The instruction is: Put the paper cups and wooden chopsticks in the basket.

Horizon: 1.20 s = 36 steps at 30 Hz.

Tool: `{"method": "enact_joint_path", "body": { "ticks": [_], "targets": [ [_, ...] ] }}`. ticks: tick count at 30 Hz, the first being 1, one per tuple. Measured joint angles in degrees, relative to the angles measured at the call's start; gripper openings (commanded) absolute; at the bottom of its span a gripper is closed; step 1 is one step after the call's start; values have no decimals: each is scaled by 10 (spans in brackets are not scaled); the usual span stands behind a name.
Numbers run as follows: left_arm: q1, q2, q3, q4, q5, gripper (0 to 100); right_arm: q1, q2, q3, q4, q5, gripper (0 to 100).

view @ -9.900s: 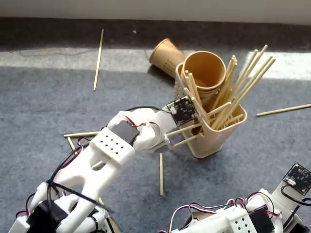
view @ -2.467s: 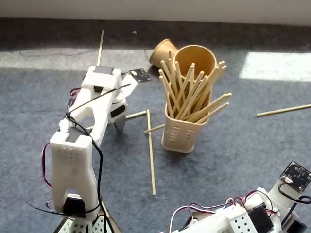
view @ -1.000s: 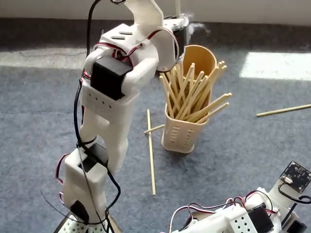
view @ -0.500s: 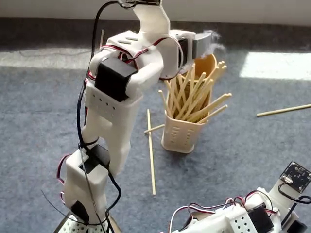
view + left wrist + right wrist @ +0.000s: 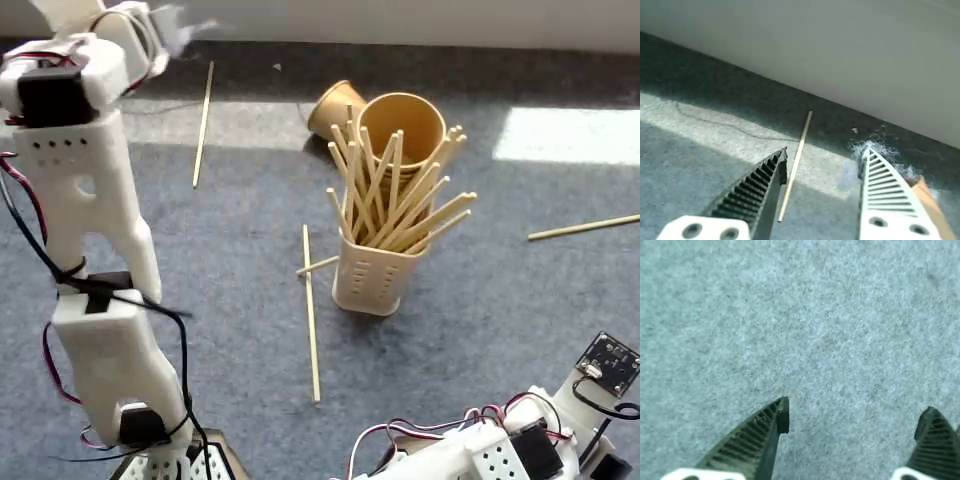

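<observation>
The cream basket (image 5: 372, 275) stands mid-carpet, with several wooden chopsticks (image 5: 400, 200) and a paper cup (image 5: 402, 128) in it. A second paper cup (image 5: 334, 106) lies on its side just behind it. Loose chopsticks lie in front of the basket (image 5: 311, 312), against its left side (image 5: 318, 265), at the far left (image 5: 203, 122) and at the right (image 5: 583, 227). My left gripper (image 5: 178, 24) is raised at the far left corner. It is open (image 5: 825, 152) and empty, above the far-left chopstick (image 5: 795, 165). My right gripper (image 5: 856, 407) is open over bare carpet.
Grey carpet covers the floor, with a sunlit strip (image 5: 560, 135) and a dark band along the white wall (image 5: 840, 50) at the back. The left arm's tall body (image 5: 95, 250) stands at the left. The right arm (image 5: 500, 450) lies folded at the near right edge.
My left arm has swung from above the basket to the far left corner, still raised. The basket, cups and loose chopsticks have stayed put in the last second. The right arm is still.
</observation>
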Motion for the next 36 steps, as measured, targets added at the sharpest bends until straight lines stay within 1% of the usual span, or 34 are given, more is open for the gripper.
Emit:
{"method": "enact_joint_path", "body": {
  "ticks": [2, 4, 7, 11, 16, 23, 25, 28, 29, 30, 33, 36],
  "targets": [
    [-43, 52, 39, -36, -40, 245, 0, 0, 0, 0, 0, 382],
    [-62, 114, 73, -75, -89, 245, 0, 0, 0, 0, 0, 382],
    [-60, 208, 83, -120, -156, 245, 0, 0, 0, 0, 0, 382],
    [-34, 298, 68, -162, -197, 245, 0, 0, 0, 0, 0, 382],
    [1, 379, 18, -177, -203, 245, 0, 0, 0, 0, 0, 382],
    [2, 484, -21, -178, -202, 241, 0, 0, 0, 0, 0, 382],
    [2, 505, -40, -179, -204, 185, 0, 0, 0, 0, 0, 382],
    [1, 529, -62, -179, -204, 4, 0, 0, 0, 0, 0, 382],
    [5, 533, -63, -179, -204, 6, 0, 0, 0, 0, 0, 382],
    [5, 540, -65, -179, -204, 30, -2, 0, 0, 0, 0, 382],
    [14, 551, -69, -181, -204, 2, -2, 0, 0, 0, 0, 382],
    [17, 551, -69, -172, -206, 5, -2, 0, 0, 0, 0, 382]
  ]
}}
